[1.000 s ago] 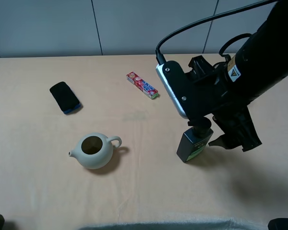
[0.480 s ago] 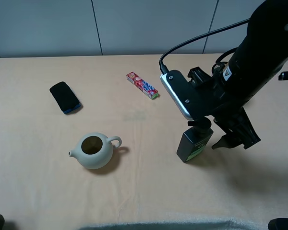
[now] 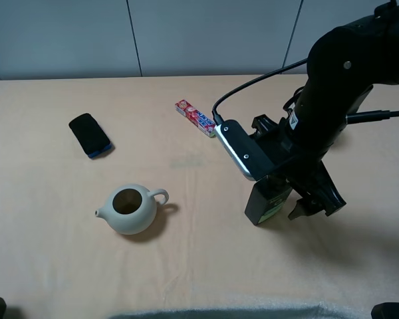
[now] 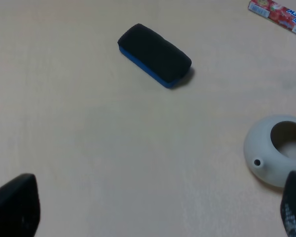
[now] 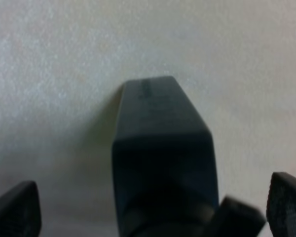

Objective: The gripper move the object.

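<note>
The dark pump bottle with a green label stands upright on the table, right of centre. My right gripper is low over it, with its silver-grey module to the left. The pump top is hidden behind the gripper. In the right wrist view the bottle stands between the spread fingertips, and the jaws are open with gaps on both sides. My left gripper is open and empty, above bare table.
A pale teapot sits left of centre and also shows in the left wrist view. A black whiteboard eraser with a blue base lies at the far left. A red candy pack lies behind the bottle.
My right arm has come down and slightly left over the bottle. The pump top, visible before, is now covered by the gripper. The bottle has not moved.
</note>
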